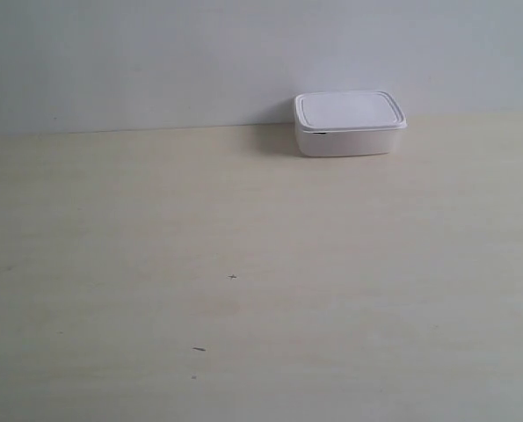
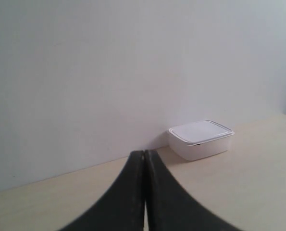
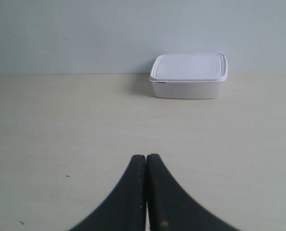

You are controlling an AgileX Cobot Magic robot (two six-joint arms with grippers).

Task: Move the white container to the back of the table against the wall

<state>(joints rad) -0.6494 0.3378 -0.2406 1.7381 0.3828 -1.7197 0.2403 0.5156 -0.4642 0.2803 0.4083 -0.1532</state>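
Observation:
The white container [image 1: 349, 123] sits lidded at the back of the cream table [image 1: 243, 264], its rear side against the pale wall [image 1: 156, 61], right of centre in the exterior view. No arm shows in that view. My left gripper [image 2: 144, 154] is shut with nothing held, well short of the white container [image 2: 200, 139]. My right gripper [image 3: 146, 157] is also shut and empty, above the table with the white container [image 3: 189, 75] some way ahead of it and apart from it.
A few tiny dark specks [image 1: 232, 277] mark the tabletop. The wall runs along the whole back edge of the table.

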